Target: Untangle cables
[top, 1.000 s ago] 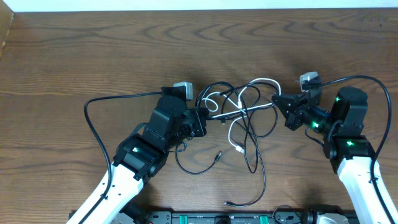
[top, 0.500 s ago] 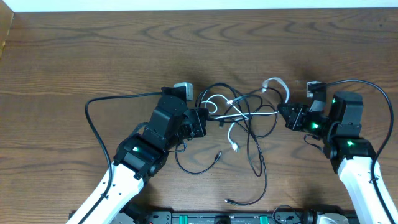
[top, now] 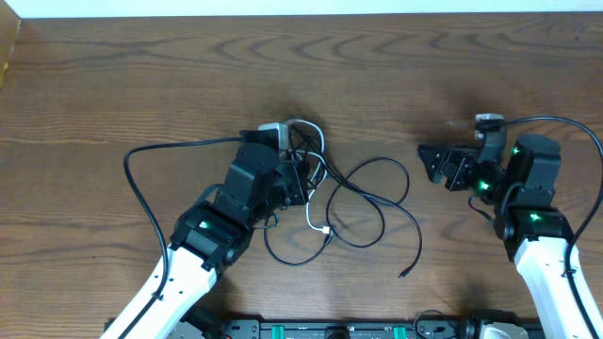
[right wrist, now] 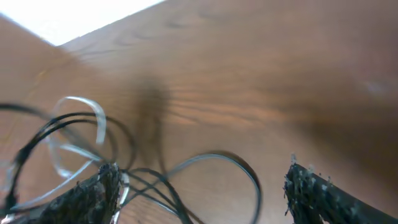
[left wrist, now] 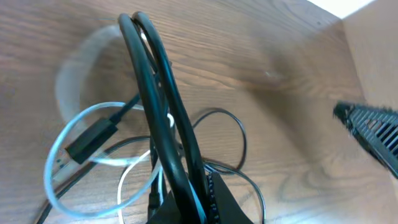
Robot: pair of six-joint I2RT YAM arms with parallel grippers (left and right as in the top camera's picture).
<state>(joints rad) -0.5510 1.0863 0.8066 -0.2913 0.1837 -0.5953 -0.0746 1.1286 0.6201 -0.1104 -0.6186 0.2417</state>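
Your left gripper (top: 300,181) pinches the thin black and white cords (left wrist: 165,124). At their three o'clock, your right gripper (top: 429,162) is spread, empty.

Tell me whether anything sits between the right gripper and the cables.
Nothing visible does. Only bare table lies between the open right gripper and the nearest black loop of the cables, which bunch up at the left gripper, shut on them.

Thin black and white cords (top: 350,191): on brown wooden table (top: 141,85); left gripper (top: 301,178) touching at nine o'clock, right gripper (top: 429,162) at three o'clock, apart.
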